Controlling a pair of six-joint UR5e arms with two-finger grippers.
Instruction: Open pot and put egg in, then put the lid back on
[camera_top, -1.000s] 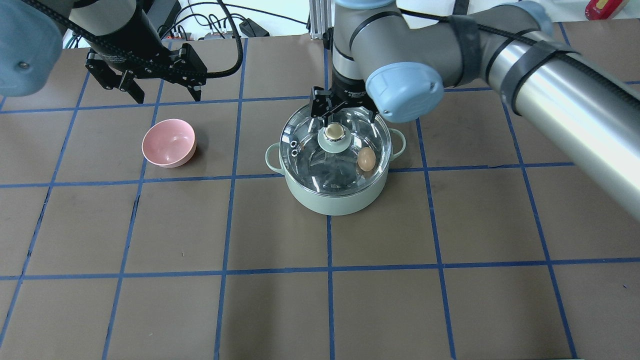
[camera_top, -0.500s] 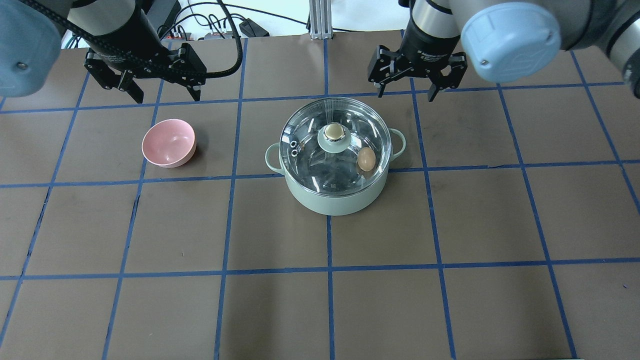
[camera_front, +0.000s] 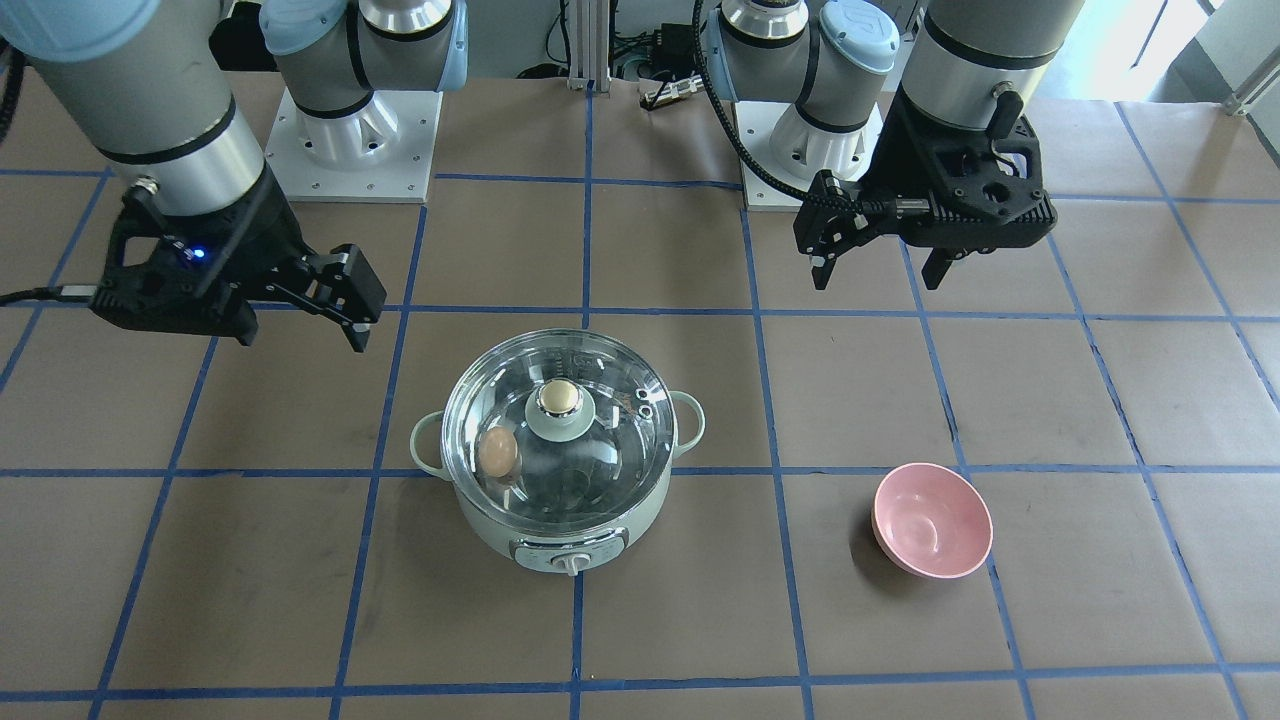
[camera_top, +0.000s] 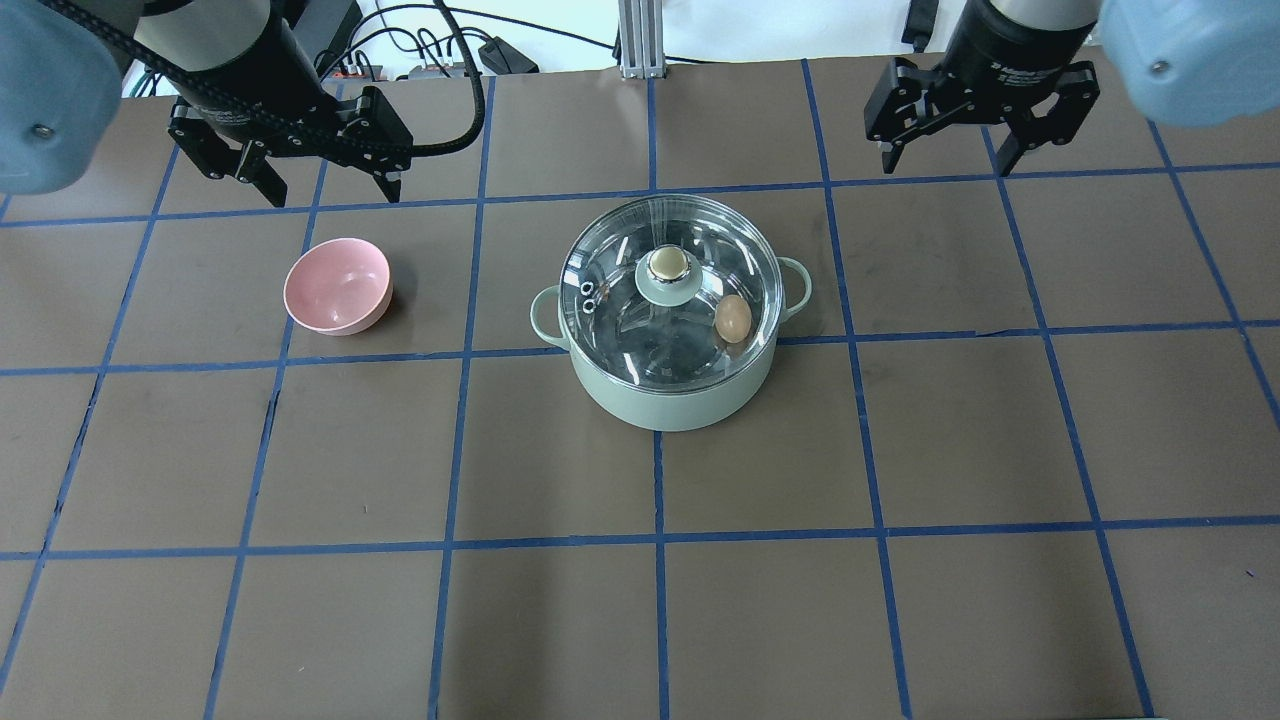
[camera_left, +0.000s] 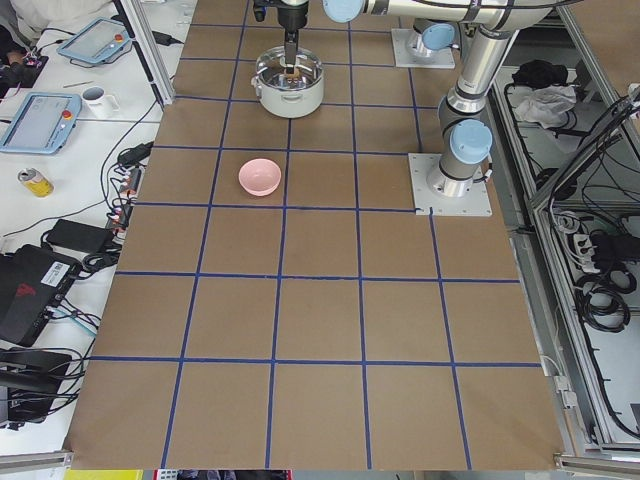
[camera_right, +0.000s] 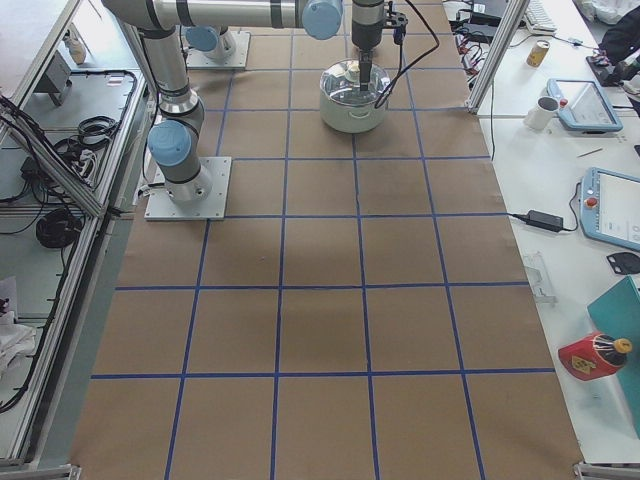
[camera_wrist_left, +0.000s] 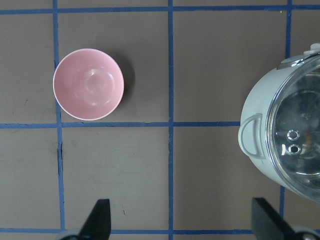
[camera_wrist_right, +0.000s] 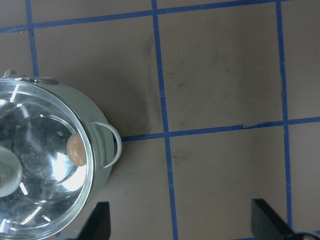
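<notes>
I see the round mint-green electric pot (camera_top: 670, 400) standing upright near the middle of the brown paper-covered table with its blue tape grid (camera_top: 900, 600). The clear glass lid with the cream-gold knob (camera_top: 620, 330) sits level on the pot's rim, closing it. Through the glass I can make out the small tan egg (camera_top: 733, 318) lying on the steel floor inside, on the side toward the robot's right handle and just beside the wall.

A small pink bowl (camera_top: 338, 285) stands well apart from the pot, on the robot's left.

Open table runs all around the pot, with the widest stretch on the near side in the overhead view; the table edges are well away from it.

The left gripper (camera_top: 333, 190) hangs above the table behind the pink bowl, its black fingers (camera_wrist_left: 98, 220) spread wide and touching nothing. The right gripper (camera_top: 945, 165) hovers off behind the pot and to its right – its fingers (camera_wrist_right: 97, 220) are likewise spread wide, holding nothing and clear of the lid.
</notes>
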